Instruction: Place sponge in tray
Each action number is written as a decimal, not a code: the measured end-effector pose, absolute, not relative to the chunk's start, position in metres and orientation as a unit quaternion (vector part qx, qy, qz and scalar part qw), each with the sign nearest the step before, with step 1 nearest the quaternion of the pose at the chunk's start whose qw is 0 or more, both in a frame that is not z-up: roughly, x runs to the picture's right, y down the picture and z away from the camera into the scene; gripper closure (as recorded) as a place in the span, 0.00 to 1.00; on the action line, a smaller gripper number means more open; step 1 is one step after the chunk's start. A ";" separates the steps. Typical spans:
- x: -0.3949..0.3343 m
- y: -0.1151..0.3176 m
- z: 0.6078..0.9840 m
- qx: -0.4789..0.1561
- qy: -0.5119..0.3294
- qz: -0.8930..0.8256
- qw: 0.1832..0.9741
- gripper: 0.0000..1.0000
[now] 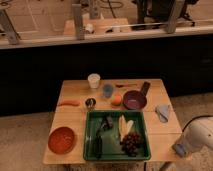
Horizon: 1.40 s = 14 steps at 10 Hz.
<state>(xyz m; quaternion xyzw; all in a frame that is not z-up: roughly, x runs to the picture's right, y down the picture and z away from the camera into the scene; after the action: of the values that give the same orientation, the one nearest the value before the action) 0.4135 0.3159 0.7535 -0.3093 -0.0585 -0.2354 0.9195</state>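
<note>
At tabletop's (70, 122) right edge, right of tray (88, 135): sponge (179, 148), pinched in tool (183, 146), likely light, squashy; mid-body grip suits.

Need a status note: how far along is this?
Done: the hand, off the right edge of the wooden table, looks shut on the small flat blue-grey sponge. In hand: holding it there. Left: carrying it into the large dark green plastic tray.

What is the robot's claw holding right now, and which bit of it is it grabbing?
Nothing that shows. The claw is shut, down beside the lower right corner of the table, apart from the things lying on it.
</note>
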 end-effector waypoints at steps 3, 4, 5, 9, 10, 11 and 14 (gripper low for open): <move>0.401 0.291 0.724 -0.317 -0.050 -0.225 0.920 1.00; 0.390 0.272 0.707 -0.321 -0.052 -0.226 0.918 1.00; 0.382 0.258 0.695 -0.323 -0.054 -0.227 0.917 1.00; 0.325 0.192 0.652 -0.325 -0.120 -0.259 0.902 1.00; 0.316 0.182 0.648 -0.325 -0.144 -0.265 0.896 1.00; 0.312 0.178 0.646 -0.325 -0.159 -0.270 0.892 1.00; 0.311 0.177 0.645 -0.324 -0.164 -0.270 0.892 1.00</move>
<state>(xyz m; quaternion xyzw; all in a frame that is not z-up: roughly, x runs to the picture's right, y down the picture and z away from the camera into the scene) 0.3112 0.1766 0.6450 -0.3242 -0.1635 -0.2698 0.8918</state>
